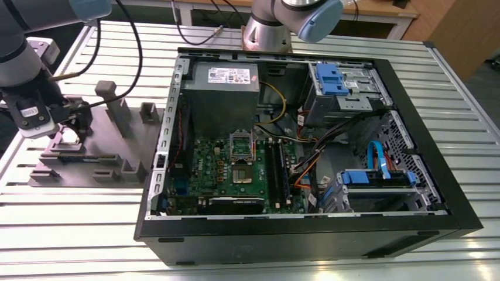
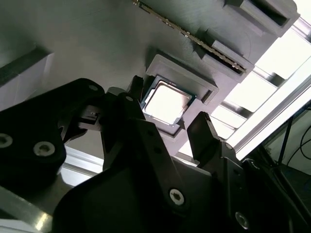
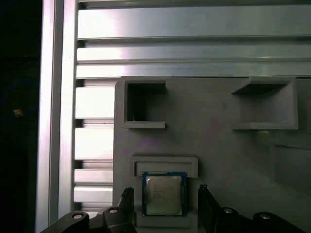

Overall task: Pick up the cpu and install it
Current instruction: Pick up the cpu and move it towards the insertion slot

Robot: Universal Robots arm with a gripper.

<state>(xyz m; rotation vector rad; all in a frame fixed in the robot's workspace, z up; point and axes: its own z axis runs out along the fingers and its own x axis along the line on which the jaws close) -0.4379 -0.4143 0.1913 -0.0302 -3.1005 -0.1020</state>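
Observation:
The cpu (image 3: 164, 195) is a small square chip with a silvery top. It lies flat in a shallow recess of a grey holder block (image 1: 93, 161) on the slatted table, at the exterior view's left. In the second wrist view the cpu (image 2: 167, 103) shines between two black fingers (image 2: 203, 133). My gripper (image 1: 75, 124) hangs low over the block. In both wrist views the gripper (image 3: 165, 191) (image 2: 166, 110) stands open, one finger on each side of the chip, with a gap on both sides. The open socket (image 1: 240, 153) sits on the green motherboard (image 1: 234, 170) inside the computer case.
The open black computer case (image 1: 312, 225) lies on its side in the middle of the table, with a power supply (image 1: 222, 79), blue drive bays (image 1: 338, 79) and loose cables inside. The holder block has upright posts (image 1: 117, 111) and empty slots (image 3: 141, 104). A second arm's base (image 1: 270, 32) stands behind the case.

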